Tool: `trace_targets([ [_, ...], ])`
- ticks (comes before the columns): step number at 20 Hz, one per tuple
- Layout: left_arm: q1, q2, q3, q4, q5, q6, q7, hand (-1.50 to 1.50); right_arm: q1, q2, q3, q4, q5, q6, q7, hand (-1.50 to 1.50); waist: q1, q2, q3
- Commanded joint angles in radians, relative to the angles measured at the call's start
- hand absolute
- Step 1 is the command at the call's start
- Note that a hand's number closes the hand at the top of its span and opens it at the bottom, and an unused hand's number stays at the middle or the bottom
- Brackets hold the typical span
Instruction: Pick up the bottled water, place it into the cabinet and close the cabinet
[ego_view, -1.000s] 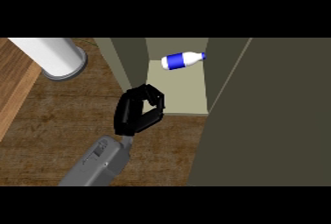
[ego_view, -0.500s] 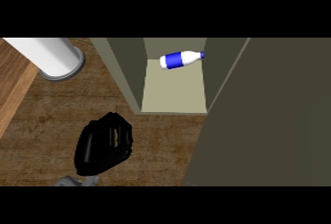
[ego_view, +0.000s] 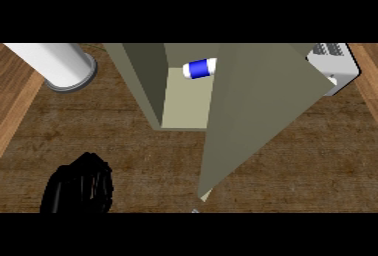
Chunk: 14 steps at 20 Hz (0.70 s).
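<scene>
The bottled water (ego_view: 199, 68) lies on its side inside the cabinet (ego_view: 151, 80), near the back of the pale interior floor. Its blue label faces up, and its right end is hidden behind the cabinet door (ego_view: 255, 110).

The door is partly swung across the opening — its lower corner points toward the near edge of the counter (ego_view: 96, 130), and a strip of the interior is visible to its left.

One black hand (ego_view: 77, 187) sits at the near-left corner of the counter, well apart from the cabinet and touching nothing. Which hand it is and the state of its fingers cannot be told — it shows only as a dark mass.

A white cylinder (ego_view: 59, 65) lies at the far-left corner. A white appliance (ego_view: 336, 67) occupies the far-right corner.
</scene>
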Motion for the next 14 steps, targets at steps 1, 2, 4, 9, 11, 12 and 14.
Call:
trace_targets([
  [1, 0.064, 0.058, 0.075, -0.031, 0.048, -0.064, -0.004, 1.50, -0.150, 0.074, 0.145, 0.070, 0.059, -0.056, 0.065, 1.50, 0.000, 0.000, -0.001],
  [2, 0.072, 0.034, 0.071, 0.016, 0.037, -0.089, -0.062, 1.50, -0.196, 0.074, 0.145, 0.126, 0.096, -0.073, 0.003, 1.50, 0.002, 0.001, -0.001],
  [4, 0.075, 0.041, 0.060, -0.048, 0.027, -0.051, -0.020, 1.50, -0.267, 0.072, 0.144, 0.169, 0.132, -0.126, -0.041, 1.50, 0.008, 0.000, -0.001],
  [9, 0.166, 0.106, 0.126, -0.078, 0.072, -0.148, -0.056, 1.50, -0.395, 0.069, 0.061, 0.217, 0.113, -0.242, 0.022, 1.50, 0.024, 0.003, -0.002],
  [11, 0.176, 0.074, 0.087, -0.076, 0.048, -0.112, -0.043, 1.50, -0.455, 0.069, 0.010, 0.240, 0.091, -0.265, 0.071, 1.50, 0.023, 0.004, -0.002],
  [12, 0.147, 0.112, 0.154, -0.084, 0.101, -0.133, -0.004, 1.50, -0.456, 0.069, 0.015, 0.266, 0.096, -0.293, 0.053, 1.50, 0.020, 0.005, -0.002],
  [14, 0.240, 0.144, 0.151, -0.125, 0.092, -0.180, -0.046, 1.50, -0.465, 0.069, -0.047, 0.272, 0.061, -0.328, 0.079, 1.50, 0.034, 0.004, -0.002],
])
